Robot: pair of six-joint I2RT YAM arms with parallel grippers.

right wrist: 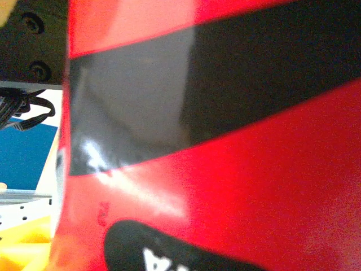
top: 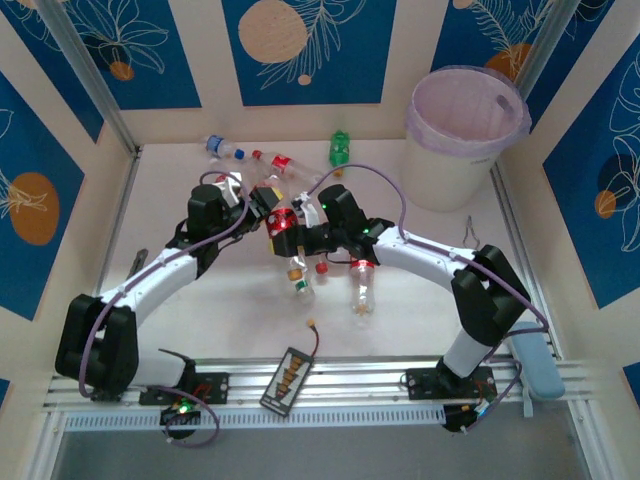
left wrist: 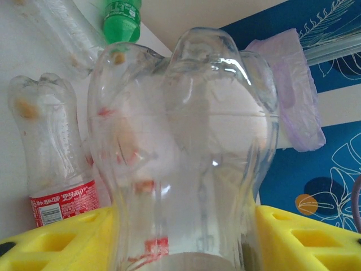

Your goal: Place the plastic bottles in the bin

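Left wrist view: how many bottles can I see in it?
4. A large clear bottle is in the centre, nearest the camera; a red-labelled bottle at left; a clear bottle upper left; a green bottle at top. Others may be hidden behind the large one.

White-shelled, black-jointed left arm (top: 160, 275) and right arm (top: 420, 255), each trailing a purple cable (top: 370, 168); blocky yellow plastic fingers (left wrist: 299, 237) with square recesses.
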